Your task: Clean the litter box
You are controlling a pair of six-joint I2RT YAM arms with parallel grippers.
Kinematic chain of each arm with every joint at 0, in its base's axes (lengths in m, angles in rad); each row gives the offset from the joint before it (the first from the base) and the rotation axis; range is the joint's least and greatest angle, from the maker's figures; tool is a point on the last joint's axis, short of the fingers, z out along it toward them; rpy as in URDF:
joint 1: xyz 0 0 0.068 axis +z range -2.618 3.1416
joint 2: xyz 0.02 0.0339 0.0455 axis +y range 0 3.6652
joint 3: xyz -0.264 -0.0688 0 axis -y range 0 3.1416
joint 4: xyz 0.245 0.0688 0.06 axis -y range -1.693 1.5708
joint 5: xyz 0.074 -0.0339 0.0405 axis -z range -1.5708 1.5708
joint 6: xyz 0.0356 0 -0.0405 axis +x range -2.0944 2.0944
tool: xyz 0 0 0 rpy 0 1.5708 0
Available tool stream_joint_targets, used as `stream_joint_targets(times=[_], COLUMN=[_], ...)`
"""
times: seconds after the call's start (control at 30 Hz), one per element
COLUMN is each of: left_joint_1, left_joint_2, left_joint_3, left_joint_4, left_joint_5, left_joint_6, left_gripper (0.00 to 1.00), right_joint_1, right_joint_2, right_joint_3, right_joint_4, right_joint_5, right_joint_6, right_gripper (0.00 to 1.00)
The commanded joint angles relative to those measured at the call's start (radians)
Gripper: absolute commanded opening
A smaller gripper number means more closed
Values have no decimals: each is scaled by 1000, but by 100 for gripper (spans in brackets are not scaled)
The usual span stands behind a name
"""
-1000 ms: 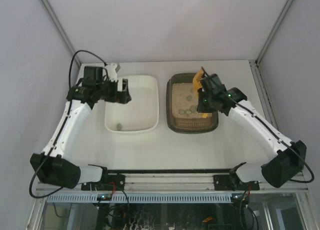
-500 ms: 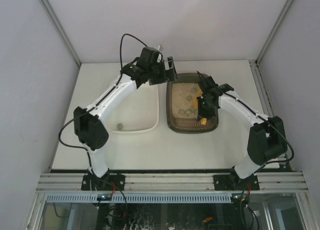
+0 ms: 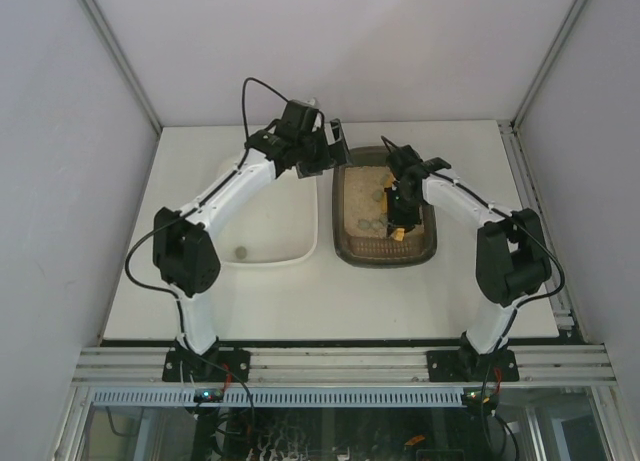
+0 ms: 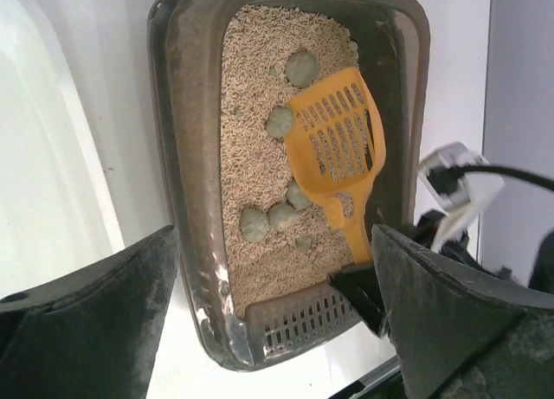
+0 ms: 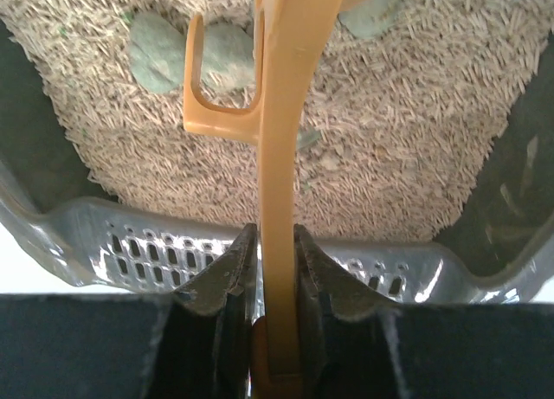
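Observation:
The litter box [image 3: 344, 243] is a dark translucent tray of beige litter with several grey-green clumps [image 3: 375, 224]. My right gripper [image 3: 401, 213] hangs over the middle of the box, shut on the handle of an orange slotted scoop [image 3: 398, 234]. In the right wrist view its fingers [image 5: 238, 260] pinch the scoop handle [image 5: 281, 157] above the box's perforated ledge [image 5: 138, 243]. In the left wrist view the scoop head [image 4: 338, 139] lies on the litter beside clumps [image 4: 279, 122]. My left gripper [image 3: 338, 146] is open above the box's far left corner, nothing between its jaws [image 4: 273, 239].
A white tub [image 3: 270, 216] stands directly left of the litter box and holds one clump [image 3: 240, 252]. Its wall [image 4: 52, 157] shows at the left of the left wrist view. Enclosure walls rise on the left, right and far sides.
My left arm swung right from over the white tub to the litter box's far left corner. My right gripper lowered the scoop over the box's middle.

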Motion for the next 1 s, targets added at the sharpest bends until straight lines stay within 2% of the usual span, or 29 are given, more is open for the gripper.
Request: stream_joint_targets(times=[0.0,0.27,0.5,0.83,0.97], left_joint_1=[34,129,203,237,237], left_joint_2=[-127,-242,-370,-633,-736], left_joint_3=[-65,-209,-404,-660,-740], left_joint_4=[49,62,59,74,120], left_joint_5=[4,29,36,-1,-12], left_joint_6=[47,86,162,304,330], left_gripper=[95,95,95,95,95], right_joint_1=[5,-11,-91,-169,-201], right_joint_2=[44,78,25,-180,-276], right_joint_3=[67,67,-39,-203,-329], right_joint_4=[44,144,279,336,446], right_joint_5=[-29,-164,-331,-396,-499], right_joint_6=[-11,29,88,129,172], right_gripper=[0,0,0,0,0])
